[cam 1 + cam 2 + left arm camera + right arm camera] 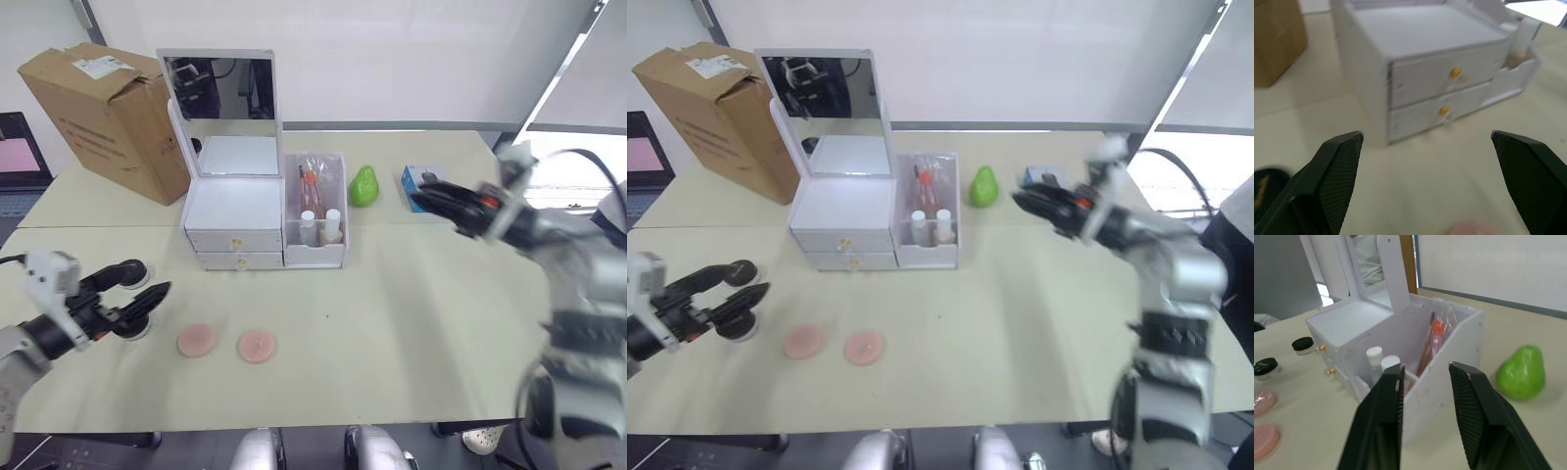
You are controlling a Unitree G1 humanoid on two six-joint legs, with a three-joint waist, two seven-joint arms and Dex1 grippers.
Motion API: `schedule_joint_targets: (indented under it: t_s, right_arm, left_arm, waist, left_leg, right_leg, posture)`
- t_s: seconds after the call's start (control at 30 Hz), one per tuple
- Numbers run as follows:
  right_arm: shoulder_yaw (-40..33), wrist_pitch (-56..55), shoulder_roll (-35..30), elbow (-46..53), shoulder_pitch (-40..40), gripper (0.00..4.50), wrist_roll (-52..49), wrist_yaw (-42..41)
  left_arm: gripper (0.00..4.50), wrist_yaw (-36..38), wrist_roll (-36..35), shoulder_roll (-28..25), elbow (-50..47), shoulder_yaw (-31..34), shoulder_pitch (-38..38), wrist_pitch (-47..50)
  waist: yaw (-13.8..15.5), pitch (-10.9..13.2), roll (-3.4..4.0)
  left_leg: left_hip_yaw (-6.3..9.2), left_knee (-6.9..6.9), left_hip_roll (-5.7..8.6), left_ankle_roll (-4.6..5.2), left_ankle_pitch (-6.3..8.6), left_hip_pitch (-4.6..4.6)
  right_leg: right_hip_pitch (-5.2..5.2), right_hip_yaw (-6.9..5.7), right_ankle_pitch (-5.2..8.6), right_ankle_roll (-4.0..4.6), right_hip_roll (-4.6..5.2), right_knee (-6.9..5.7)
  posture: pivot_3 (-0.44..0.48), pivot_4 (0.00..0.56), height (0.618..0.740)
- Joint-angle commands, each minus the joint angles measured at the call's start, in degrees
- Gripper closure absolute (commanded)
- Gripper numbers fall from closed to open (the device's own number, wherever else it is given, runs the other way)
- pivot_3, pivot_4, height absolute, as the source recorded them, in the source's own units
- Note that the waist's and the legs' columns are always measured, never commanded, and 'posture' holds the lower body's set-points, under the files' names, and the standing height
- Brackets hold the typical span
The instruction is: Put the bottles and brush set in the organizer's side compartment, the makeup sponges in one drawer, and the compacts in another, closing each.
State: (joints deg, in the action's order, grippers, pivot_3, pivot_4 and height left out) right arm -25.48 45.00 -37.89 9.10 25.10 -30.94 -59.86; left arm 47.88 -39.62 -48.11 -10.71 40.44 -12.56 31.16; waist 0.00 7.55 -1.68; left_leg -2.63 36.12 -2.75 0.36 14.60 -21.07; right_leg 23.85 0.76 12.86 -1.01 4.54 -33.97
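the two flat round pink sponges [226, 343] lie on the beige worktop [411, 313] just right of the wide-open, empty left claw [137, 290], nearer it; right claw [431, 201] slightly parted, empty.

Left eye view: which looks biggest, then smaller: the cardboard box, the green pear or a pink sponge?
1. Cardboard box, easily the largest.
2. Green pear and each pink sponge look about alike; the sponges lie nearer the camera, so I won't rank them.
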Motion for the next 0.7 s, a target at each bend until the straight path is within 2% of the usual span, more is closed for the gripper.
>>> schedule_joint_targets:
  t_s: [0.03,0.17,0.23,0.37,0.53,0.7]
  right_arm:
    - [-9.12,-1.53,-2.93,8.81,-10.56,1.45,-3.74,-0.76]
    - [-15.12,-10.73,-2.62,7.55,-27.15,0.11,0.29,-1.64]
    - [-17.26,-14.64,-1.35,5.04,-32.6,0.05,0.69,-1.6]
    - [-18.02,-20.97,0.53,0.99,-37.37,0.05,0.82,-0.51]
    - [-17.04,-23.14,0.87,1.52,-38.11,0.05,-0.99,0.94]
    - [-15.15,-19.36,-1.11,4.54,-38.5,0.05,-3.46,1.81]
  left_arm:
    - [0.0,4.43,3.67,-2.31,9.0,4.41,-1.63,-5.62]
    - [0.0,7.48,6.94,-4.39,18.02,6.46,-3.02,-10.47]
    - [0.0,8.38,8.25,-5.27,21.8,7.02,-2.83,-12.72]
    - [0.0,10.62,10.08,-6.73,29.17,6.72,-1.51,-16.97]
    - [0.0,10.23,9.98,-6.46,26.26,6.28,-1.24,-16.26]
    - [0.0,9.77,10.08,-5.78,23.58,6.0,-1.81,-15.46]
  waist:
    - [-0.06,-0.01,-0.06]
    - [0.01,-0.05,-0.58]
    - [0.03,-0.04,-0.62]
    - [0.15,-0.01,-0.61]
    - [0.24,-0.01,-0.61]
    - [0.63,-0.01,-0.61]
  left_leg:
    - [-0.11,-0.02,-0.02,-0.15,0.09,-0.01]
    - [-0.25,-0.1,-0.08,-0.46,0.27,0.03]
    - [-0.25,-0.1,-0.16,-0.53,0.31,-0.02]
    - [-0.3,-0.2,-0.15,-0.65,0.38,0.0]
    - [-0.35,-0.22,-0.16,-0.67,0.39,0.0]
    - [-0.51,-0.21,-0.16,-0.67,0.39,0.0]
  right_leg:
    - [0.17,0.0,0.0,0.0,0.02,-0.02]
    - [0.26,-0.19,0.01,0.01,-0.1,-0.01]
    - [0.38,-0.17,0.01,0.02,-0.01,-0.01]
    - [0.45,-0.21,0.01,0.02,0.26,-0.01]
    - [0.46,-0.69,0.01,0.01,0.7,-0.03]
    - [0.42,-0.96,-0.01,0.0,0.83,-0.03]
  posture:
    - [0.0,0.15,0.74]
    - [0.0,0.15,0.74]
    - [0.0,0.15,0.74]
    - [0.0,0.15,0.74]
    - [0.0,0.15,0.74]
    - [0.0,0.15,0.74]
